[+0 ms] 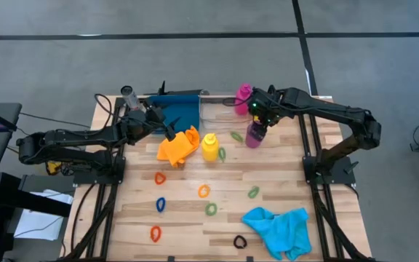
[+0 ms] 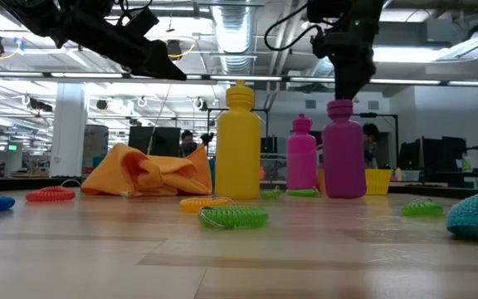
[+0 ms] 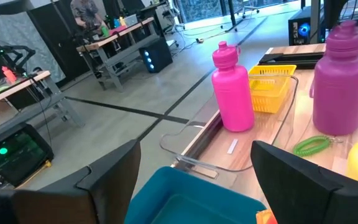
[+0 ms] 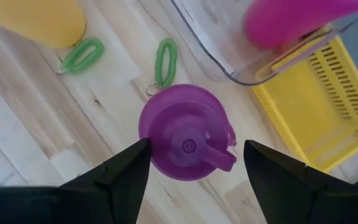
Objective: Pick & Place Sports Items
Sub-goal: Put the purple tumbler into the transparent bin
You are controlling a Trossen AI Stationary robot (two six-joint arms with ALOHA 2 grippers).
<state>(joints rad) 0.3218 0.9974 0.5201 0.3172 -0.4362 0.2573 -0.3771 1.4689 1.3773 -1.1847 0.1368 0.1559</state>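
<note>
Right wrist view pretty much tells the story: the right hand (image 4: pixel 191 171) hangs straight above the purple bottle (image 4: pixel 185 140), fingers spread wide on either side of the cap and holding nothing yet. So I'd call this the approach step on that bottle, lined up but not gripped. Purple bottle stands upright on the tabletop (image 1: pixel 282 196), just beside the clear tray (image 4: pixel 229 56) where the magenta bottle (image 1: pixel 244 94) stands, with the small yellow bin (image 4: pixel 316 106) right next to it and a couple of green rings (image 4: pixel 165 61) lying nearby. Next move, I reckon, is dropping lower so the fingers get around the neck or body, then squeezing without tipping it. Left hand (image 1: pixel 172 131) hovers over by the blue tray (image 1: pixel 184 113) near the orange cloth (image 1: pixel 179 145), also wide open and empty. Yellow bottle (image 1: pixel 209 147) is upright between the two arms, cyan cloth (image 1: pixel 278 229) is way off near the front edge.
</note>
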